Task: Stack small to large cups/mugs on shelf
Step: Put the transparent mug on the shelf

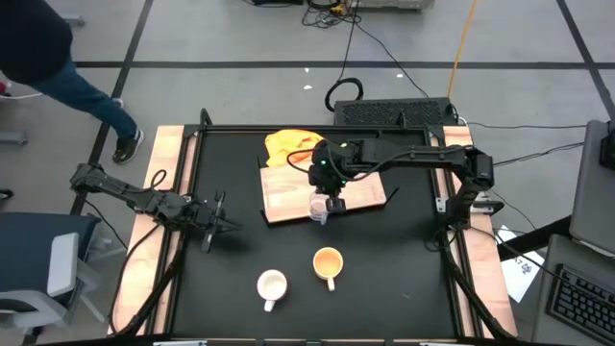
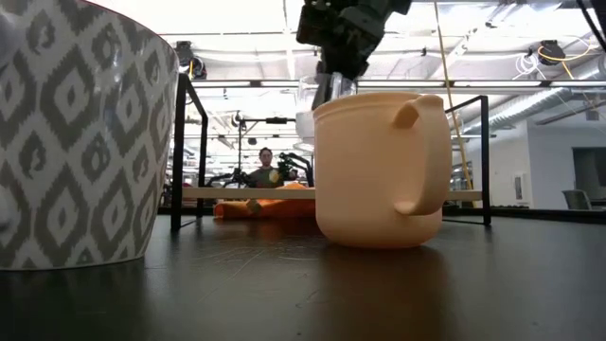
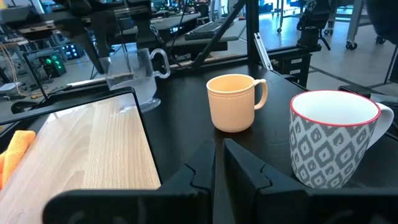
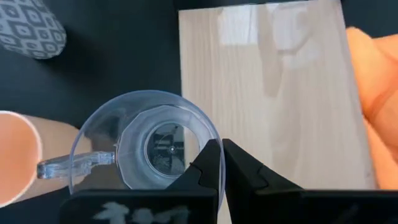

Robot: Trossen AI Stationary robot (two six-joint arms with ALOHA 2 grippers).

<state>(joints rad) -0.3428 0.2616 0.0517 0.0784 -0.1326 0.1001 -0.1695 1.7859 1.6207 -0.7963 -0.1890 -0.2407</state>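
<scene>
High view: the right gripper [image 1: 328, 204] hangs over the near edge of the wooden shelf [image 1: 288, 192], pinched shut on the rim of the clear glass cup [image 1: 319, 210]. The step in hand looks like setting this smallest cup down on the board. To do it well, I would carry the cup further in over the wood before lowering, since it sits right at the edge now, and keep it level so the base lands flat. The left gripper [image 1: 219, 227] waits over the bare table, well apart from the cups. The yellow-orange mug [image 1: 328, 262] and the white mug [image 1: 272, 285] stand just beside each other on the table nearer the front, and a yellow cloth [image 1: 290, 145] lies at the shelf's far side.

Low view: the glass cup is mostly hidden behind the yellow-orange mug [image 2: 379, 170] — whether its base touches anything cannot be told here.

Left wrist view: the left gripper [image 3: 219, 163] has its fingers nearly together and empty. The glass cup [image 3: 135, 78] is upright at the shelf's [image 3: 87, 149] corner; it has a clear handle and thin walls.

Right wrist view: the right gripper [image 4: 217, 163] has its fingers clamped across the cup's [image 4: 146, 146] rim — one inside, one outside. The grip is thin and off-centre, so a slow descent is safest.
</scene>
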